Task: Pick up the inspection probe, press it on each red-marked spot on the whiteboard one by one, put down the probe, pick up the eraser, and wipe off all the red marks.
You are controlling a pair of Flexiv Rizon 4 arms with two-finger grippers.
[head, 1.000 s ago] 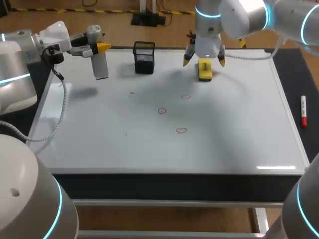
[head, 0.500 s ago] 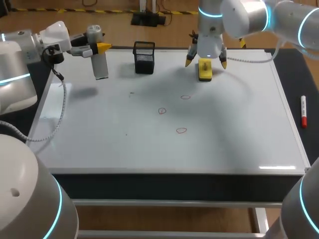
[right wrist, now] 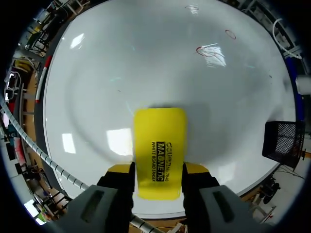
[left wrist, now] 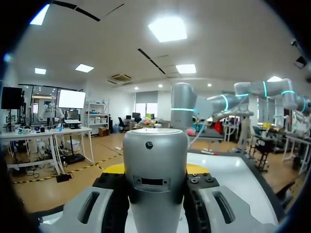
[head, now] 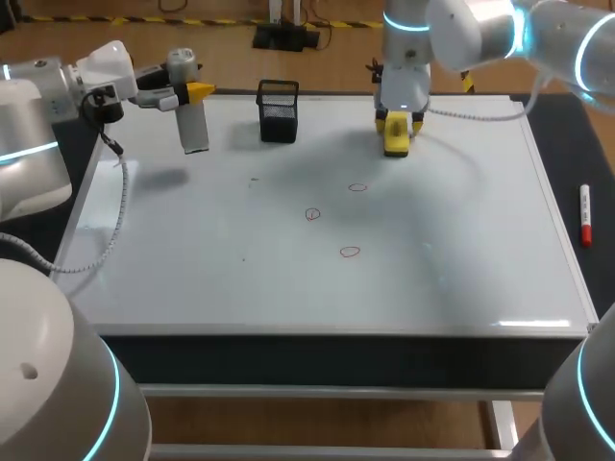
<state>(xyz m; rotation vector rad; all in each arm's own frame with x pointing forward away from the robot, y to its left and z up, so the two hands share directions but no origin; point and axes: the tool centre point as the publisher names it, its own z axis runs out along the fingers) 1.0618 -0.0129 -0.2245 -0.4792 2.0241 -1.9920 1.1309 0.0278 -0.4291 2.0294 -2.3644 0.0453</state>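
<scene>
Closing on the yellow eraser (head: 395,134) from two sides, my right jaws had narrowed nearly to its width, with the yellow fingertips (right wrist: 120,169) not yet pressed against its long edges. The eraser lay flat on the whiteboard (head: 192,279) near the far edge, directly under my right arm (head: 452,29). Three small red marks were drawn around the middle of the board, all apart from the eraser: the far mark (head: 357,188) nearest it, the middle mark (head: 312,214) off toward my left, and the near mark (head: 350,252) closest to me. A black mesh basket (head: 278,110) stood upright by the far edge, between my two arms. My left jaws were closed on the inspection probe (head: 193,123), a grey cylinder gripped on both flanks and hanging upright over the board's far left corner. A red marker (head: 584,213) lay on the dark tabletop (head: 567,144) just off the board's right edge.
</scene>
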